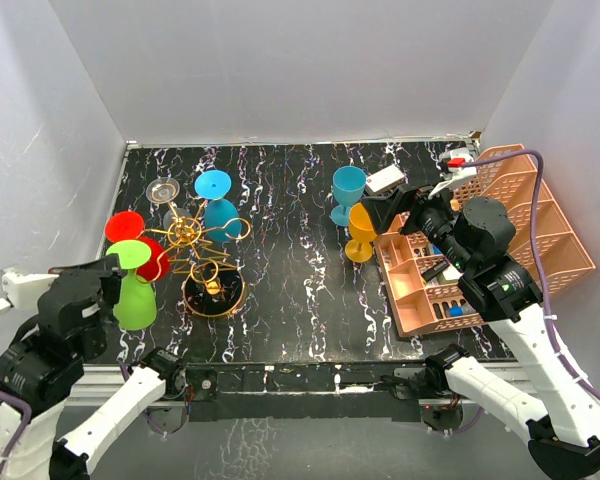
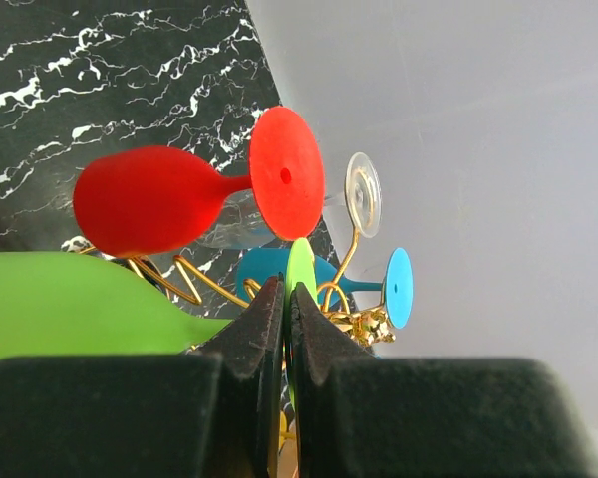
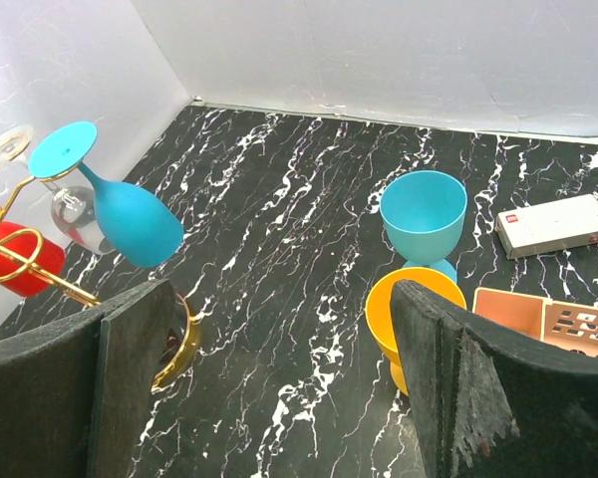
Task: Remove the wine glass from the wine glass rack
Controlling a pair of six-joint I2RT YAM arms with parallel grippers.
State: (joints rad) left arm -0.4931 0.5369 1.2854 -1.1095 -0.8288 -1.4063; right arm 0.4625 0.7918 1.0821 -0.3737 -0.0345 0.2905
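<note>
The gold wire wine glass rack (image 1: 195,238) stands at the left on its round dark base (image 1: 213,293). A red glass (image 1: 152,258), a blue glass (image 1: 221,214) and a clear glass (image 1: 163,190) hang on it. My left gripper (image 1: 117,272) is shut on the edge of the green wine glass's foot (image 2: 300,267), at the rack's left side. Its green bowl (image 2: 60,304) lies below my fingers, and whether it still touches a wire arm I cannot tell. My right gripper (image 3: 279,368) is open and empty above the table's middle right.
A teal cup (image 1: 347,189) and an orange cup (image 1: 361,234) stand upright right of centre. A white box (image 1: 385,178) lies behind them. The peach mesh organiser (image 1: 485,240) fills the right side. Grey walls close in on the left and at the back.
</note>
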